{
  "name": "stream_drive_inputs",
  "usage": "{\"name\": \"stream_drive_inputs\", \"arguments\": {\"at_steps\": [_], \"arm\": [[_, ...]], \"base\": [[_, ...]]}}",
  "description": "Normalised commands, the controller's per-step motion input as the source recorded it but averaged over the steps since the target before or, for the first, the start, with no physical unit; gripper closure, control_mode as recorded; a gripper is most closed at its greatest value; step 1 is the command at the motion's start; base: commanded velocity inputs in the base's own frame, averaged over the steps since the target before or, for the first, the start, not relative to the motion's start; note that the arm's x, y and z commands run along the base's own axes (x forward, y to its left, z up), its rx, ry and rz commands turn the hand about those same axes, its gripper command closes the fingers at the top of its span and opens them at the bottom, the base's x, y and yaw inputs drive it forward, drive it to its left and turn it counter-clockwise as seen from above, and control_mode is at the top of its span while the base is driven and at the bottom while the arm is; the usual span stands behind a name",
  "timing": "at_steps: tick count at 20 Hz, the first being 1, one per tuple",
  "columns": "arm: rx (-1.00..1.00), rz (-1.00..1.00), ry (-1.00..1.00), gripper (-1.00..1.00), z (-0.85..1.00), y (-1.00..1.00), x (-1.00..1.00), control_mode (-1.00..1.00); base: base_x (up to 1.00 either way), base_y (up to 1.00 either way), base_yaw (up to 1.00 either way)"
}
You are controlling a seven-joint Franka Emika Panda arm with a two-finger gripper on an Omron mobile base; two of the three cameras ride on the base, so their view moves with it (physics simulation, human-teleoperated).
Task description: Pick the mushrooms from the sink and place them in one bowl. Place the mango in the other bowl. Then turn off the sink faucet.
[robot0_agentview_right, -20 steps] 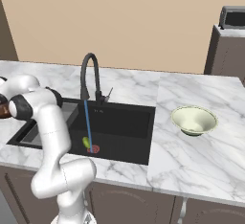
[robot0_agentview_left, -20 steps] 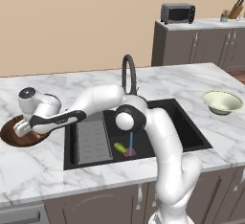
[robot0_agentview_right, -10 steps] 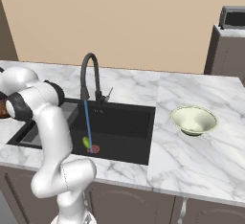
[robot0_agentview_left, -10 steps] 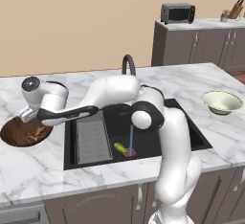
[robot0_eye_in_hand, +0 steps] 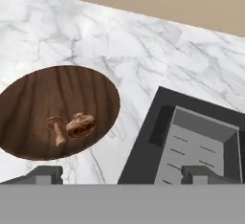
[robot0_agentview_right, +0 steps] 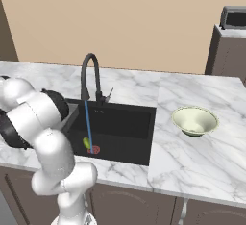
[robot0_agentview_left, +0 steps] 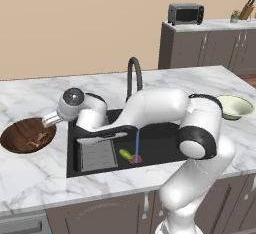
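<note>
The dark wooden bowl (robot0_eye_in_hand: pixel 57 108) (robot0_agentview_left: pixel 27 135) sits on the marble counter left of the sink (robot0_agentview_left: pixel 160 143) (robot0_agentview_right: pixel 125 123). Two brown mushrooms (robot0_eye_in_hand: pixel 79 125) (robot0_agentview_left: pixel 40 139) lie side by side in it. My gripper (robot0_eye_in_hand: pixel 123 173) is open with nothing between its fingertips. It hangs above the counter strip between that bowl and the sink's grey ribbed tray (robot0_eye_in_hand: pixel 201 141). The yellow-green mango (robot0_agentview_left: pixel 125 154) (robot0_agentview_right: pixel 87 143) lies on the sink floor beside the red drain (robot0_agentview_left: pixel 135 158). Water streams down from the black faucet (robot0_agentview_left: pixel 133 75) (robot0_agentview_right: pixel 91 72). The pale cream-green bowl (robot0_agentview_left: pixel 234 106) (robot0_agentview_right: pixel 194 120) stands right of the sink.
The arm arches over the sink's left half, in front of the faucet. A microwave (robot0_agentview_left: pixel 185 14) and a knife block (robot0_agentview_left: pixel 246 10) stand on the dark cabinets at the back right. A beige wall runs behind the counter.
The jaws have spread wide. The hand has lifted from low over the wooden bowl and drawn back toward the sink. Both mushrooms now lie in the bowl.
</note>
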Motion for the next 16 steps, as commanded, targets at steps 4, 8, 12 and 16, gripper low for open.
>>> {"name": "stream_drive_inputs", "arguments": {"at_steps": [4, 8, 12, 16], "arm": [[0.34, 0.00, 0.02, -1.00, 1.00, -1.00, -0.57, -1.00], [0.27, 0.00, 0.09, -1.00, 0.99, -0.93, -0.60, -1.00], [0.18, 0.00, 0.18, -1.00, 0.89, -0.68, -0.58, -1.00], [0.01, 0.00, 0.07, -1.00, 0.48, -0.38, -0.35, -1.00]], "base": [[0.00, 0.00, 0.00], [0.00, 0.00, 0.00], [0.00, 0.00, 0.00], [0.00, 0.00, 0.00]]}}
